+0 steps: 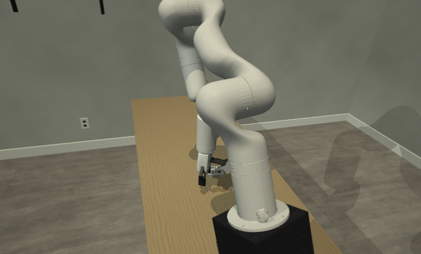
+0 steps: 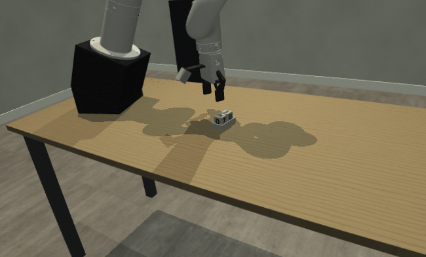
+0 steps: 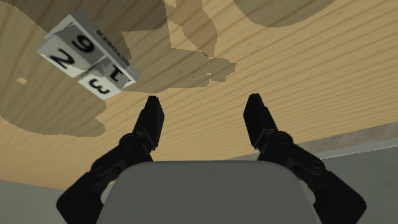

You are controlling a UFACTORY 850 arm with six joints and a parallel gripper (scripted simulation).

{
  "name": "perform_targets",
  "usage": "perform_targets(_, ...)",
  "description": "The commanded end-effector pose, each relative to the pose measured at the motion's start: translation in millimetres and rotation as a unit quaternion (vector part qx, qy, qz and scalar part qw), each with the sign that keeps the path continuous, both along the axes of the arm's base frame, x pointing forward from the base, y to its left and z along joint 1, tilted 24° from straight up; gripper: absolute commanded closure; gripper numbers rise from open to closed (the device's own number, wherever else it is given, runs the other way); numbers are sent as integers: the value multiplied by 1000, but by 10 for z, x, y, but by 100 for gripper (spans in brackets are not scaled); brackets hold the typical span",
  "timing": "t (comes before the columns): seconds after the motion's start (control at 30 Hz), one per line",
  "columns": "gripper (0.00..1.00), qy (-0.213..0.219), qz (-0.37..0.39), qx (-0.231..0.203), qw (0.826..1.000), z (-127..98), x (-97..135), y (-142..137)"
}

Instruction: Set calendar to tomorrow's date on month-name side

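The small grey calendar tray (image 2: 225,123) stands flat on the wooden table with two white digit cubes side by side in it. In the wrist view the calendar (image 3: 87,57) is at the upper left. One cube (image 3: 70,52) shows a 2 and a 6 or 9, and the other cube (image 3: 105,80) shows a 3 and a 1. The month's name runs along the tray's edge beside the 6 or 9 and the 1. My gripper (image 3: 203,105) is open and empty. It hangs above the table (image 2: 213,90), off to one side of the calendar and clear of it. In the top view the gripper (image 1: 203,178) partly hides the calendar (image 1: 216,174).
The arm's black base block (image 2: 107,79) stands on the table's left end. The arm's column (image 1: 250,181) rises well away from the calendar. The table's front edge (image 2: 214,197) is well away from the tray.
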State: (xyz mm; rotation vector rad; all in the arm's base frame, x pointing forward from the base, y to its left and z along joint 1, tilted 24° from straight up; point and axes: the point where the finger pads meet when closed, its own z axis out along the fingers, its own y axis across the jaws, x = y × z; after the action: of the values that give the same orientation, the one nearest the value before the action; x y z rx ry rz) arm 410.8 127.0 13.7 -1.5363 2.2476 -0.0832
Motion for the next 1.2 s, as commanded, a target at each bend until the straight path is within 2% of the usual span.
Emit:
perform_targets(0.0,0,-1,0,0,1000,-6,-5,-27)
perform_targets(0.5,0,-1,0,0,1000,-225,84,16)
perform_targets(1.17,0,-1,0,0,1000,-234,87,18)
